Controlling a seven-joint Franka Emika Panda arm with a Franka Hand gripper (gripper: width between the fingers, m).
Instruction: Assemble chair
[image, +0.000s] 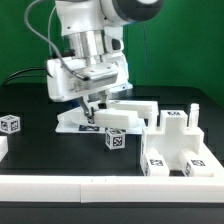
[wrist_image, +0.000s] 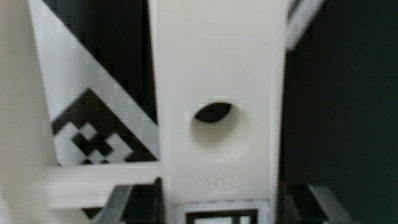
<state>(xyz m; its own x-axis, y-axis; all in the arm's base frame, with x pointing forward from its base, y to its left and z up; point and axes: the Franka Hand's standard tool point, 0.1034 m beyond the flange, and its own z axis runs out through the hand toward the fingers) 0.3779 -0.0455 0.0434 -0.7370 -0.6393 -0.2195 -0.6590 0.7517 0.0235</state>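
While a tagged cube (image: 115, 140) sits nearby, the gripper (image: 92, 108) clasps a holed slab (wrist_image: 222, 100).

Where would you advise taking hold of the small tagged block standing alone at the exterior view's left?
Probably from above, jaws across two opposite side faces of the small tagged block: they look flat and parallel, and it stands apart from the other parts.

One arm (image: 90, 30), two small tagged cubes (image: 10, 124) (image: 116, 140)
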